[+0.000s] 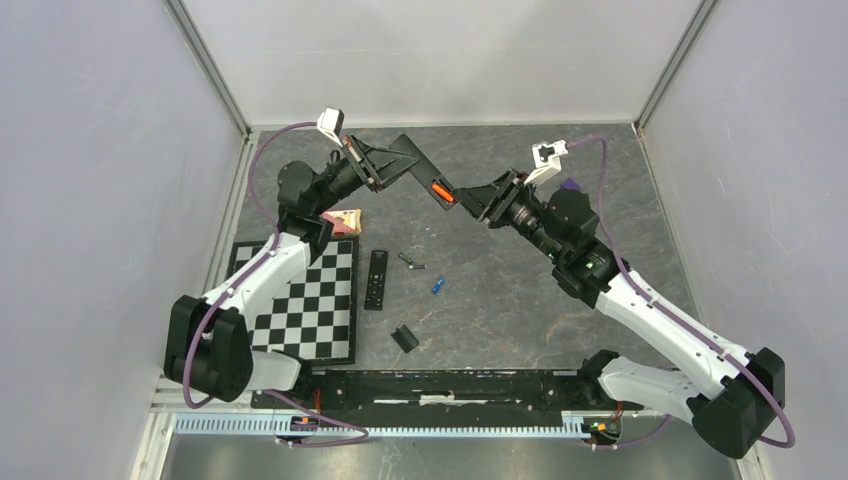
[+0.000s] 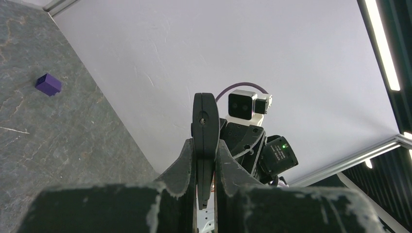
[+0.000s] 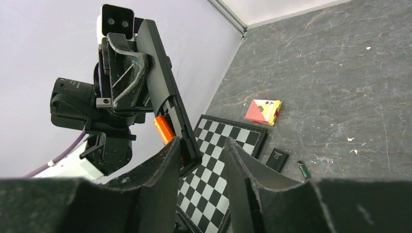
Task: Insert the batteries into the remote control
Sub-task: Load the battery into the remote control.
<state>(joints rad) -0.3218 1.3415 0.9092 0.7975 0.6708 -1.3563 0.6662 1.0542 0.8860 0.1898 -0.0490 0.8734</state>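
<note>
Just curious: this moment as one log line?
left pincer: gripping remote control | orange battery: at its end | right pincer: open at that end

Work surface (image 1: 520,300): dark grey, stone-patterned, veined with paler streaks. Plain walls closed it in on three sides: back wall (image 1: 440,50), left wall (image 1: 90,150), right wall (image 1: 770,150), all pale lilac-white and unmarked. A slim metal post (image 1: 207,65) ran up each rear corner. A black rail (image 1: 450,385) lay along the near edge, with a pale slotted strip (image 1: 450,427) just below it. Overhead, the left wrist view caught one bright light strip (image 2: 382,43). Light was even, shadows soft.
</note>
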